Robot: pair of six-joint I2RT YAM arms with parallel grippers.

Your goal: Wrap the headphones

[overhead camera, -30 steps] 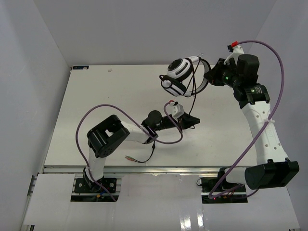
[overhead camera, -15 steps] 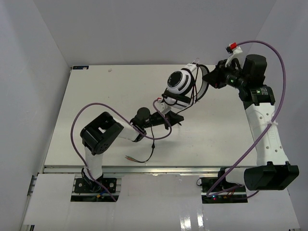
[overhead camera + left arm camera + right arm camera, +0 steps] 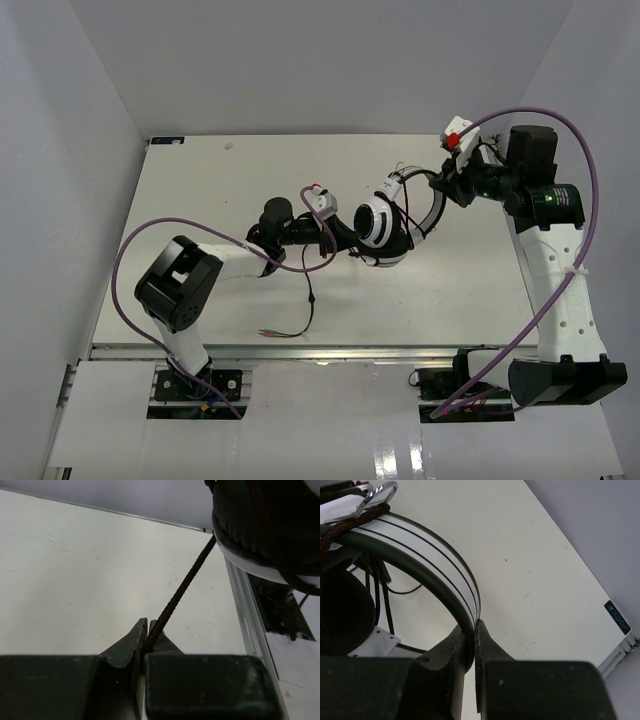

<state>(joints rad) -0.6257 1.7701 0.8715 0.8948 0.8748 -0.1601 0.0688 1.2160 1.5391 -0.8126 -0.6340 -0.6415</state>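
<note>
The headphones [image 3: 378,222] hang just above the table's middle, white cup facing the camera. My right gripper [image 3: 446,189] is shut on the headband [image 3: 432,550], which runs between its jaws [image 3: 472,634]. Thin black cable strands [image 3: 379,587] cross the band near the ear pad. My left gripper [image 3: 347,236] sits right beside the cup on its left. Its jaws [image 3: 146,634] pinch the braided cable [image 3: 180,592], which runs taut up to the black ear pad [image 3: 265,515]. The loose cable [image 3: 311,296] trails toward the front, ending in small plugs [image 3: 266,328].
Purple arm cables loop over the left arm [image 3: 190,228] and high over the right arm [image 3: 575,150]. A metal rail [image 3: 300,350] lines the table's front edge. White walls close in the left, back and right sides.
</note>
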